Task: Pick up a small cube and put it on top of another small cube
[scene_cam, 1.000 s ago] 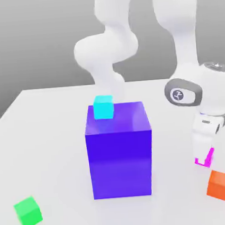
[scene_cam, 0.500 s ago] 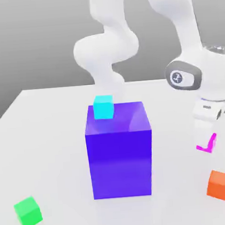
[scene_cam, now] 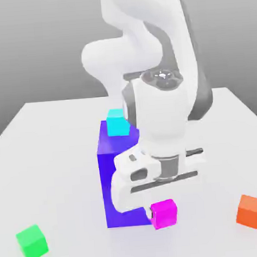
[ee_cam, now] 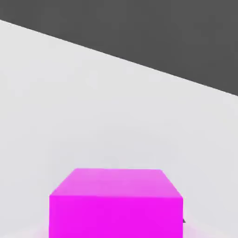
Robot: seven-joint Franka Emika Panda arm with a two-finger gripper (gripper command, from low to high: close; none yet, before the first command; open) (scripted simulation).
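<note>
The small magenta-pink cube (scene_cam: 164,214) hangs off the table at the tip of my gripper (scene_cam: 154,212), which is shut on it, in front of the lower front face of the big blue-purple block (scene_cam: 108,170). My hand lies tilted nearly sideways across that block's front. The hand view has the magenta cube (ee_cam: 116,202) close up against the white table (ee_cam: 93,116). A cyan small cube (scene_cam: 117,122) sits on the big block's top, toward its far corner on the exterior view's left. An orange small cube (scene_cam: 250,210) rests on the table at the exterior view's right.
A green cube (scene_cam: 32,242) lies near the table's front on the exterior view's left. The white table (scene_cam: 51,158) stretches open on both sides of the big block. My arm's bulky links cover much of the block's right half.
My arm has swung from beside the orange cube toward the exterior view's left, carrying the magenta cube with it to the front of the big block. The other cubes have not moved.
</note>
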